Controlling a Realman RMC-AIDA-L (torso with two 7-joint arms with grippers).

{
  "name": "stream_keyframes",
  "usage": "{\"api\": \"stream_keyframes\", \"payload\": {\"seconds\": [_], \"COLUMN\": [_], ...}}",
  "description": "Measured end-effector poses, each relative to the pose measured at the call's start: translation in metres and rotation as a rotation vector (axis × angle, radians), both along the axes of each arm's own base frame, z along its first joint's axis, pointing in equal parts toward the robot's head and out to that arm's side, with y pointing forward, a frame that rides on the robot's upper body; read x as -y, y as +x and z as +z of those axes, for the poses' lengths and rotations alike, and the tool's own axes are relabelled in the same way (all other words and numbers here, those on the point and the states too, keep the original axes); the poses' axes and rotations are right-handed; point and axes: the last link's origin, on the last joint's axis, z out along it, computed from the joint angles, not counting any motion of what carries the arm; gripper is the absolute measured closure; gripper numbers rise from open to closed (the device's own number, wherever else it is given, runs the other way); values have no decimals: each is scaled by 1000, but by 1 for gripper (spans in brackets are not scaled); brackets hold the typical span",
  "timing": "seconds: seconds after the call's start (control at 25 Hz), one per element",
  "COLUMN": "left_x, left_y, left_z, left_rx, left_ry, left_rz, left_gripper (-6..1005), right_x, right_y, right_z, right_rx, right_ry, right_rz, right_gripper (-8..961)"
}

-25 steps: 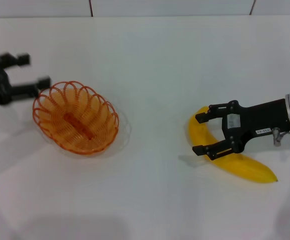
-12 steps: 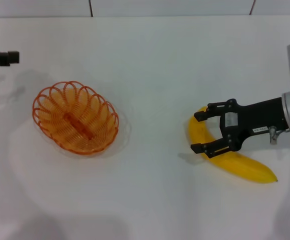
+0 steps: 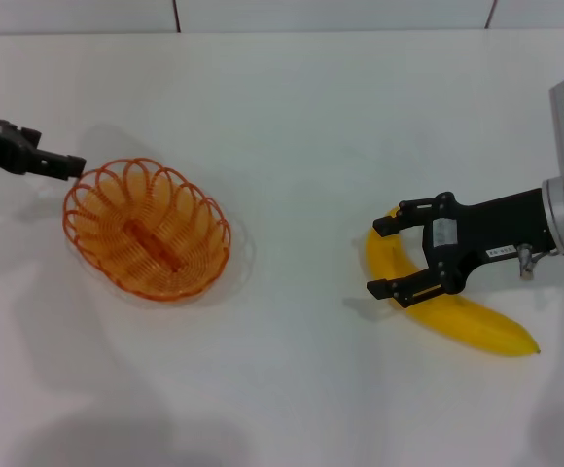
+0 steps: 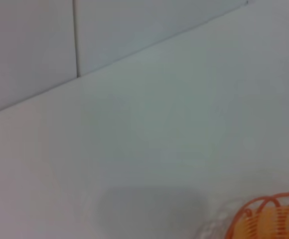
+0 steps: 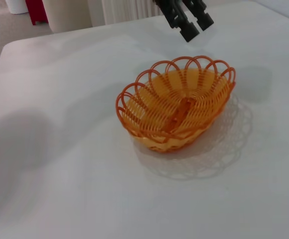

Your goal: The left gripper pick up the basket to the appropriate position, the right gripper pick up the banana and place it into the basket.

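No text, number or brand can be read anywhere in these views. The only markings are small white labels on the right gripper [image 3: 383,258]: one on its body behind the fingers and one farther back along the black arm. Both carry dark print that is too small to make out. The basket [image 3: 147,229], the banana [image 3: 462,318] and the white table [image 3: 301,126] bear no writing or signs.
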Motion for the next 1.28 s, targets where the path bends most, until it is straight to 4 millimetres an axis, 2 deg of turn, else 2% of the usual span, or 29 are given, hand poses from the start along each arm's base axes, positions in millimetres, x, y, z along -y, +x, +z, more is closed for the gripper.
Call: {"api": "stream_keyframes", "payload": {"seconds": [0.36,0.72,0.96,1.28], "left_x": [-7,-10,-9,-9], "left_y": [4,1,-1,-3], "left_z": [-36,-57,-60,-58], "left_rx": [-104,-140,-150,-142], "left_ry": [-51,-56,-59,-39], "left_rz": [-12,-35,-34,-27], "left_gripper": [110,127,140,279], "right_x": [-1,-1,-1,0], "right_y": [-1,-2,-1,-1], "right_z": [0,0,-1,-1], "right_rx": [1,0,-1,-2], "right_ry": [0,-2,-4,-5], "right_rz": [5,6,5,2], "right_gripper": [60,59,59,59]}}
